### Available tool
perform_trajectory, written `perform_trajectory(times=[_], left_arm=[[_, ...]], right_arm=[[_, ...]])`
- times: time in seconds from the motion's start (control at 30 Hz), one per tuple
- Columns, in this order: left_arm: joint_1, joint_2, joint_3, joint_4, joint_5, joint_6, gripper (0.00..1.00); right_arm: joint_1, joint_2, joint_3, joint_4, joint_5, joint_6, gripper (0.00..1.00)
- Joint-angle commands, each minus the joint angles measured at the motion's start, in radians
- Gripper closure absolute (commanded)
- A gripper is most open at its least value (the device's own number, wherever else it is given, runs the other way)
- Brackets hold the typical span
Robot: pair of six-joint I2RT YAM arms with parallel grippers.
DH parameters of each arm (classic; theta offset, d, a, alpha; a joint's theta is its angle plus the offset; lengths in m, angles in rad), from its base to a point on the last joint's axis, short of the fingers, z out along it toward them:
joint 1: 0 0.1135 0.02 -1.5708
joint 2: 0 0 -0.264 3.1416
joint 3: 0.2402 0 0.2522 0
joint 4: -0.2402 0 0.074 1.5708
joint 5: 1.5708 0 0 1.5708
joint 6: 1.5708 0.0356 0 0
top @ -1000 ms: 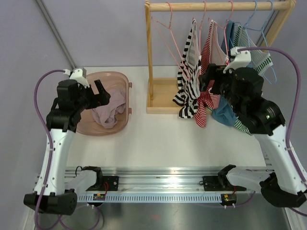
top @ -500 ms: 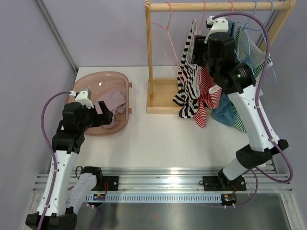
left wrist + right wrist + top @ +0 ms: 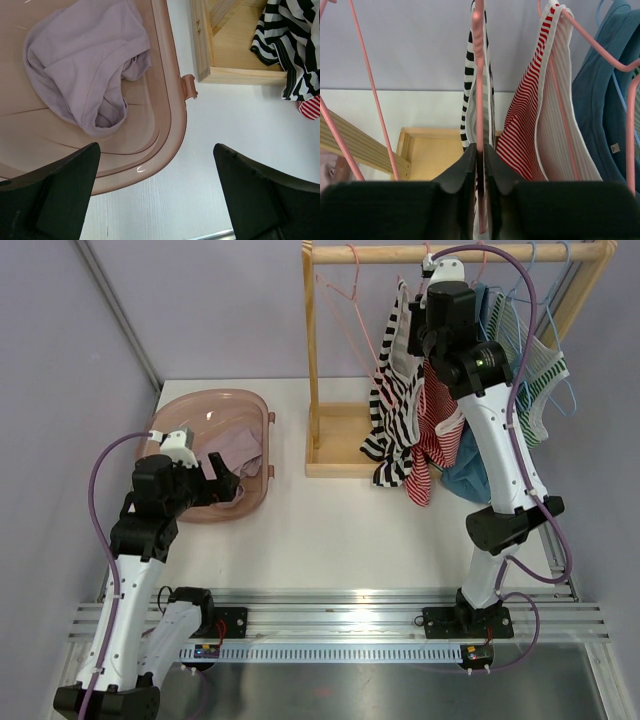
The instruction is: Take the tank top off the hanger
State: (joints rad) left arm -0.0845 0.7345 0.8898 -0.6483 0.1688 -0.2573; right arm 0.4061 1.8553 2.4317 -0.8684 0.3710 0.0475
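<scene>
Your right gripper has moved across to the rail and closed; its jaws now pinch only the pink hanger directly ahead. Pull now and the hanger may come.

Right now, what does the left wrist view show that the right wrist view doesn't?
Only the left wrist view: the open left gripper over the rim of the pink basket, which holds a lilac garment. Only the right wrist view: the right gripper pinched on the pink hanger carrying the black-and-white striped tank top, plus a blue top. Both: that striped tank top, the red-striped tank top and the wooden rack base.
</scene>
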Motion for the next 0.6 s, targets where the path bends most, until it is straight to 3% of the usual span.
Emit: perform_trajectory(times=[0.0,0.33,0.43,0.57], left_arm=[[-0.006,-0.004,0.0,0.05,0.044,0.016,0.01],[-0.011,-0.009,-0.002,0.05,0.046,0.02,0.01],[-0.011,-0.009,-0.002,0.05,0.047,0.021,0.01],[-0.012,-0.012,-0.002,0.049,0.049,0.021,0.01]], right_arm=[[-0.003,0.004,0.058,-0.012,-0.029,-0.015,0.85],[-0.003,0.021,0.047,-0.02,-0.043,0.002,0.91],[-0.007,0.016,0.043,-0.014,-0.056,0.009,0.82],[-0.01,0.022,0.035,-0.011,-0.063,0.014,0.82]])
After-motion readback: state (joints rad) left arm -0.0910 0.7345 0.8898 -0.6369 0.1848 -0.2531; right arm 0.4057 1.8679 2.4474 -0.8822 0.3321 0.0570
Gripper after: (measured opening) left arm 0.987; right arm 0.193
